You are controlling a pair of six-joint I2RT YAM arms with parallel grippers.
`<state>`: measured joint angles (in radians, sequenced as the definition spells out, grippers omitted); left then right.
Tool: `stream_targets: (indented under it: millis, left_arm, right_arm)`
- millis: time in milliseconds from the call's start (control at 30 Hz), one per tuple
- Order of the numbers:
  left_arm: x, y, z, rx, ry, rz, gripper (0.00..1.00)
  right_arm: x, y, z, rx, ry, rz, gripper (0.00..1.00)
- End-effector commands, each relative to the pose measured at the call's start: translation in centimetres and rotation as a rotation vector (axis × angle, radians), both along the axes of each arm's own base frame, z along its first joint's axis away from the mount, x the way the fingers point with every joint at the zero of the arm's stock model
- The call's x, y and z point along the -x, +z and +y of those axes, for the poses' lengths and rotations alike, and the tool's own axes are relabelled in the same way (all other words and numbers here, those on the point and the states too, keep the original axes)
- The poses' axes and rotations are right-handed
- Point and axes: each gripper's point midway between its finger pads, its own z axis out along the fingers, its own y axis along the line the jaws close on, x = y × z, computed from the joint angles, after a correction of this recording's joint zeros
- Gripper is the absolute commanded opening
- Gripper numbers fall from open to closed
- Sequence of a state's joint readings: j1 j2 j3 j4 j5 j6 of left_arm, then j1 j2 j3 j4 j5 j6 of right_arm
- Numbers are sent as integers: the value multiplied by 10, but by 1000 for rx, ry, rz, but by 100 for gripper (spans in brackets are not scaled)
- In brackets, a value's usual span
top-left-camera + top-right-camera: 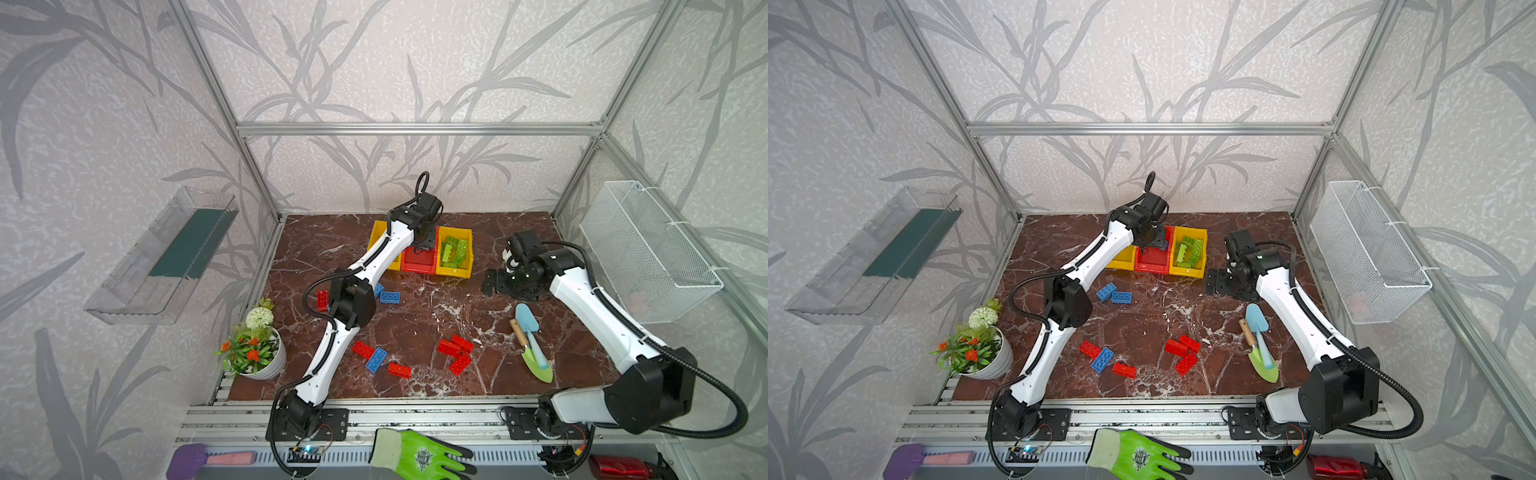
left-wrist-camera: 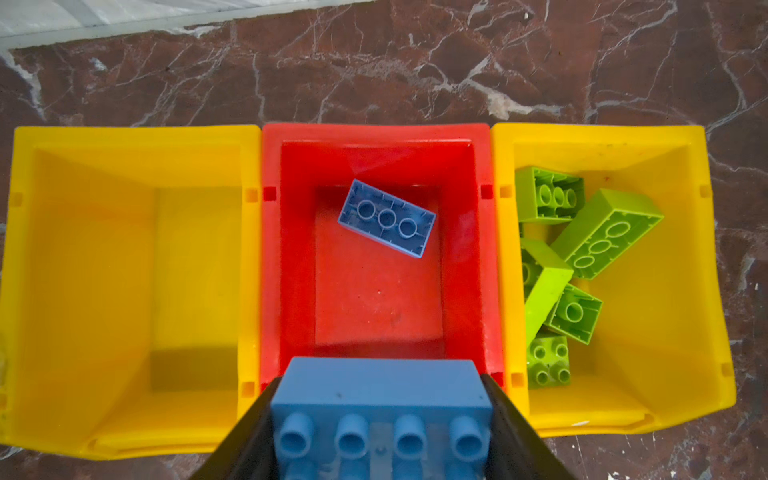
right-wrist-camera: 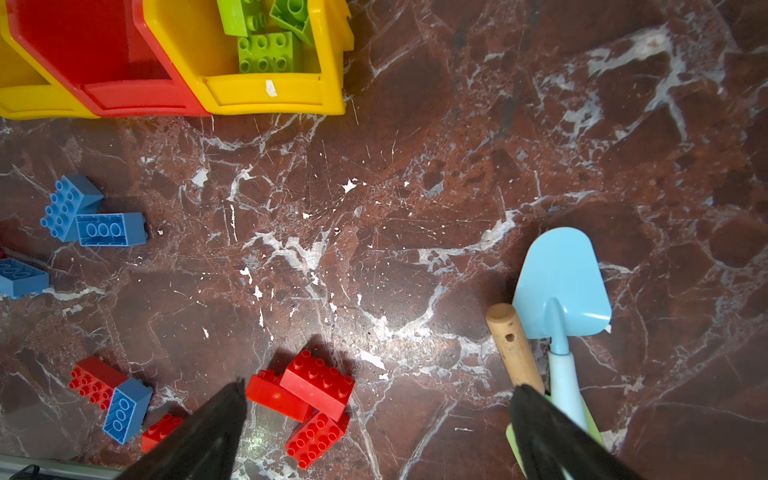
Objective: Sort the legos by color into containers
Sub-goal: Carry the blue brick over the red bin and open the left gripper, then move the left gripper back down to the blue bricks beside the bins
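My left gripper (image 2: 380,415) is shut on a blue lego (image 2: 380,395) and hangs over the near end of the red container (image 2: 374,133); in a top view this gripper (image 1: 424,245) is above the row of containers. Another blue lego (image 2: 386,218) lies upside down in the red container. The left yellow container (image 2: 124,137) is empty, and the right yellow container (image 2: 602,135) holds several green legos (image 2: 602,228). My right gripper (image 3: 377,388) is open and empty above the table, near three red legos (image 3: 316,384). More red and blue legos (image 1: 370,353) lie loose on the table.
Two trowels (image 1: 532,345) lie at the right of the marble table. A flower pot (image 1: 259,349) stands at the front left corner. A white wire basket (image 1: 648,249) hangs on the right wall, a clear tray (image 1: 166,253) on the left. A green glove (image 1: 415,455) lies in front.
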<state>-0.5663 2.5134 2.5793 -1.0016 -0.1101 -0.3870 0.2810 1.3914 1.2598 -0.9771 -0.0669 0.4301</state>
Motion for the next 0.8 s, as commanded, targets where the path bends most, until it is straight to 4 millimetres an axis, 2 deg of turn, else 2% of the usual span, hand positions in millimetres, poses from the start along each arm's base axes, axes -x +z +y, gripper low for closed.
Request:
stream_targets:
  millis: [0,67,200,233,333,533,667,767]
  left_arm:
    - [-11,-1,-8,31,-27,-26,46]
    - [-14,-5,-9,39,-27,-27,54]
    - [-17,-11,-11,47,-32,-20,90]
    - [-17,-11,-11,48,-33,-19,94]
    - [-18,-2,-12,62,-40,-32,99]
    - [-12,31,-11,92,-43,-66,99]
    - [0,48,15,47,40,-64,99]
    - [16,49,41,32,124,-21,99]
  right_arm:
    - [1,7,-7,20,-32,6,99]
    - [2,9,-8,22,-40,4,99]
    - [4,10,-9,26,-47,11,99]
    - [5,11,-10,27,-49,10,99]
    - [7,12,-10,27,-54,9,99]
    - [8,14,-10,31,-42,2,99]
    - [8,15,-3,22,-16,-6,99]
    - [10,11,7,10,14,-2,99]
